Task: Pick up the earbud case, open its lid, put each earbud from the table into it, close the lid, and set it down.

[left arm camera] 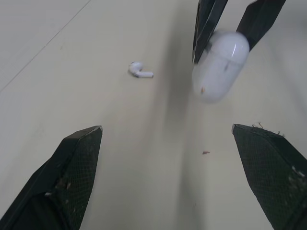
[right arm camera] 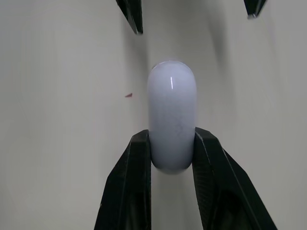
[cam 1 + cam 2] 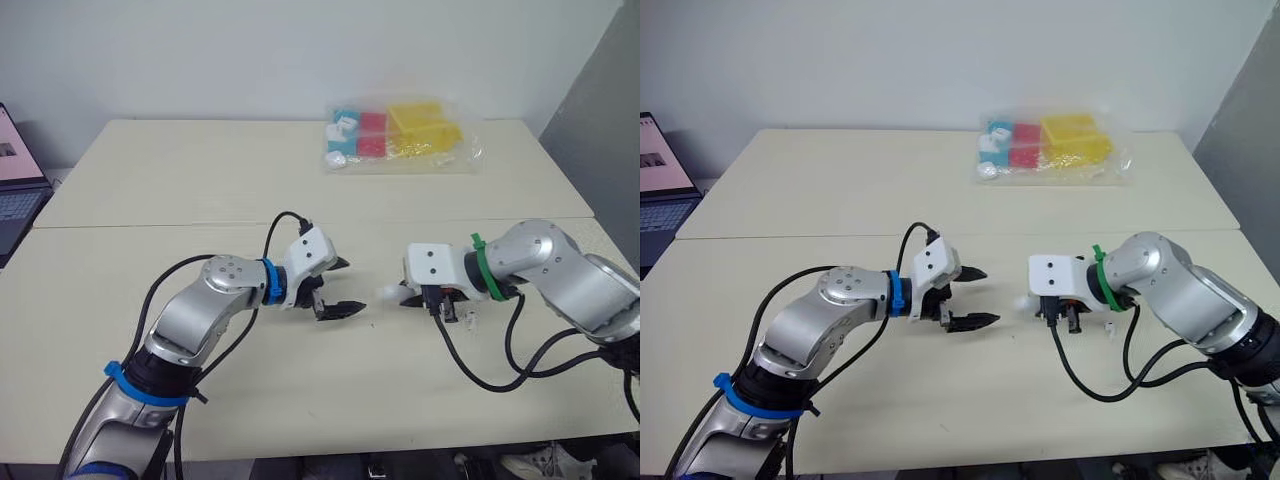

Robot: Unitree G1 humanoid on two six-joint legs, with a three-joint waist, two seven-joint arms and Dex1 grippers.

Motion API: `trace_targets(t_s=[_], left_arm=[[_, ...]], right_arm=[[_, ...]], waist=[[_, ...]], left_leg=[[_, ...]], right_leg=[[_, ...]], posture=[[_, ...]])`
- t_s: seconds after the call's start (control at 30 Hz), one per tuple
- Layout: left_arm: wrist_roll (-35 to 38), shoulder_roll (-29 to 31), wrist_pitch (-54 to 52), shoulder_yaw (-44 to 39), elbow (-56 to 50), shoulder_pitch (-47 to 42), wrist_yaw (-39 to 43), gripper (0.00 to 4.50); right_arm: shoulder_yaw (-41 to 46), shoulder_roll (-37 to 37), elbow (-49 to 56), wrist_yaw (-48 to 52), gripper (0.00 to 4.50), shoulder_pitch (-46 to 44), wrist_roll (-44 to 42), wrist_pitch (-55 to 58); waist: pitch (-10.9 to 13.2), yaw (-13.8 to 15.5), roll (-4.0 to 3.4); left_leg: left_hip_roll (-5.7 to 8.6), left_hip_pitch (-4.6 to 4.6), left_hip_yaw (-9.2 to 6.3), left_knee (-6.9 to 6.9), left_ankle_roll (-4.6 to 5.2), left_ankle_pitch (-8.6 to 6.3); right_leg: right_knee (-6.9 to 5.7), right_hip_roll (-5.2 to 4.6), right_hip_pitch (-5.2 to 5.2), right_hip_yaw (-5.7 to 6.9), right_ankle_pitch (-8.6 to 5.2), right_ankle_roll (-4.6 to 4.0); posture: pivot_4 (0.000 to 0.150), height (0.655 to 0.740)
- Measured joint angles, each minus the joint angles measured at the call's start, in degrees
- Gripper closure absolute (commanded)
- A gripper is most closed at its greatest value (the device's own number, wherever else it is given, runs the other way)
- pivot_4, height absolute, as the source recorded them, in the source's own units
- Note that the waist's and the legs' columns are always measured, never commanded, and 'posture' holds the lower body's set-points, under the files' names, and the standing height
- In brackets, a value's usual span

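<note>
My right gripper (image 2: 171, 138) is shut on the white earbud case (image 2: 171, 115), holding it by one end just above the cream table (image 3: 180, 210); the lid looks shut. In the head views the case (image 3: 388, 293) pokes out toward my left gripper (image 3: 350, 285). That gripper is open, a short way from the case and facing it, with nothing between its fingers. One white earbud (image 1: 140, 71) lies on the table beyond the case in the left wrist view. A small white piece (image 3: 469, 318), perhaps an earbud, lies under my right wrist.
A clear bag of coloured blocks (image 3: 400, 135) lies at the back of the table. An open laptop (image 3: 15, 190) sits off the left edge. A seam (image 3: 150, 224) runs across the tabletop behind both arms.
</note>
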State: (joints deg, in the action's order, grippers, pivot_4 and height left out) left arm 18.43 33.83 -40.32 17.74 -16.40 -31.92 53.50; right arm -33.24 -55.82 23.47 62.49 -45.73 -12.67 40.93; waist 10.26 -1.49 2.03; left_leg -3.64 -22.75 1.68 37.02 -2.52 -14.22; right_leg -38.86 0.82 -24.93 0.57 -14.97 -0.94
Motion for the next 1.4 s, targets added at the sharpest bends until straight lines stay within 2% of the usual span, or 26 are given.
trace_targets(t_s=[0.27,0.77,1.03,1.17,1.2,1.4], left_arm=[[-0.8,-1.6,0.7,3.2,-0.1,-1.8,1.9,0.0],[-1.6,-2.3,0.5,3.3,-0.1,-2.0,2.1,0.0],[-1.7,-2.6,0.6,3.3,0.1,-2.0,2.2,2.46],[-2.0,-2.6,0.8,3.3,0.2,-1.9,2.3,3.56],[-2.1,-2.6,0.9,3.4,0.2,-1.9,2.3,3.66],[-2.8,-3.2,1.2,3.7,0.2,-1.9,2.3,3.66]], right_arm=[[0.6,3.2,-1.3,1.7,3.75,0.0,1.1,2.2],[2.6,6.6,-1.4,2.7,3.75,-0.1,2.6,3.8],[2.6,6.9,-1.4,2.8,3.75,-0.1,3.6,3.8],[2.7,7.0,-1.4,3.5,3.75,-0.1,3.7,4.0],[2.7,7.0,-1.4,3.6,3.75,-0.1,3.7,4.1],[2.7,7.2,-1.4,3.8,3.75,-0.1,3.7,4.8]], waist=[[0.0,0.0,0.0],[0.0,0.0,0.0],[0.0,0.0,0.0],[0.0,0.0,0.0],[0.0,0.0,0.0],[0.0,0.0,0.0]], left_leg=[[0.01,-0.01,0.01,0.04,0.0,0.0],[0.02,-0.01,0.0,0.09,0.01,0.0],[0.02,-0.01,-0.01,0.13,0.01,0.0],[0.02,-0.01,-0.01,0.14,0.01,0.0],[0.02,-0.01,-0.01,0.14,0.01,0.0],[0.02,-0.01,-0.01,0.16,0.01,0.0]], right_leg=[[-0.04,0.0,-0.01,-0.02,0.0,0.0],[-0.1,0.0,0.0,-0.02,0.01,-0.01],[-0.13,0.0,0.0,-0.02,0.01,-0.01],[-0.13,0.0,0.0,-0.02,0.01,-0.01],[-0.13,0.0,0.0,-0.02,0.01,-0.01],[-0.15,0.0,0.0,-0.02,0.01,-0.01]], posture=[[0.15,0.74],[0.15,0.74],[0.15,0.74],[0.15,0.74],[0.15,0.74],[0.15,0.74]])
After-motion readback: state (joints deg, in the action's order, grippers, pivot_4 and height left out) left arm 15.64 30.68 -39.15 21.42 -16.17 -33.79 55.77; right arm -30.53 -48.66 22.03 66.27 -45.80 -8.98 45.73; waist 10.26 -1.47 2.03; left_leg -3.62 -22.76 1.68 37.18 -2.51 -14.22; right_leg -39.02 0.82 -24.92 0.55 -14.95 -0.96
